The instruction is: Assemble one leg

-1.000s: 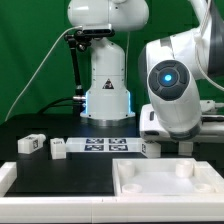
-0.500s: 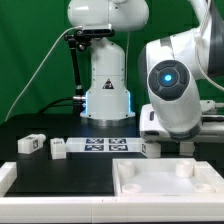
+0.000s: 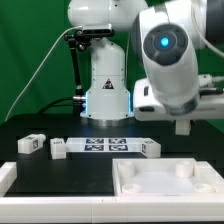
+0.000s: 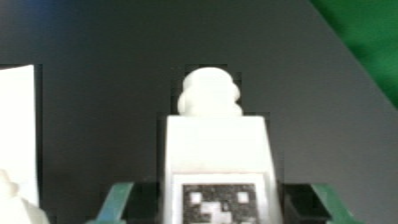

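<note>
A leg [image 3: 31,145] lies at the frame's middle left, the marker board [image 3: 105,146] at centre. The tray [image 3: 155,188] fills the lower right.

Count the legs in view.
4. In the exterior view: leftmost leg, second leg left of the marker board, third leg right of it. Wrist view: fourth leg in the gripper.

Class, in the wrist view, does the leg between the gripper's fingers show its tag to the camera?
Yes: the leg sits between the gripper's green fingers, its black-and-white tag facing the wrist camera.
</note>
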Robot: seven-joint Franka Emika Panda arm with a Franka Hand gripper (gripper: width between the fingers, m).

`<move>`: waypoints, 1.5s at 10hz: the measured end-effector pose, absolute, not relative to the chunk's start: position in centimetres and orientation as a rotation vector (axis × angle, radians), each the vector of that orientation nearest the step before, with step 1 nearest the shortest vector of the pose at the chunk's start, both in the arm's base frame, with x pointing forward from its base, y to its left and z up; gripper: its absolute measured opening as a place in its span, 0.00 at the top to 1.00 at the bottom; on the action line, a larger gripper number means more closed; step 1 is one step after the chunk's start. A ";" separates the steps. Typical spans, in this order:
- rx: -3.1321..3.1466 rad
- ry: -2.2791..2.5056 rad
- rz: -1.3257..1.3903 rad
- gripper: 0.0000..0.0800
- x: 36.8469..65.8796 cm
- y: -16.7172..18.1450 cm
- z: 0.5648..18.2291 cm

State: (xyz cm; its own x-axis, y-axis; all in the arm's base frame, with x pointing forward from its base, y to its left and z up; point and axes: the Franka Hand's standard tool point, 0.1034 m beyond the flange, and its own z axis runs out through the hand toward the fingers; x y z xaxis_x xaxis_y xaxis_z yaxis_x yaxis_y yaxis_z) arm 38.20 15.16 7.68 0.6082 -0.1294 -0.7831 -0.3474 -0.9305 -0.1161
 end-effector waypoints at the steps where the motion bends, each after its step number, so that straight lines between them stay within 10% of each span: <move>1: -2.585 0.393 1.208 0.64 38.5 15.1 7.9; 6: -2.756 0.428 0.819 0.64 40.0 15.1 7.6; 10: -2.941 0.285 0.366 0.64 44.3 13.2 11.2; 15: -2.975 0.158 -0.281 0.64 45.5 13.5 9.9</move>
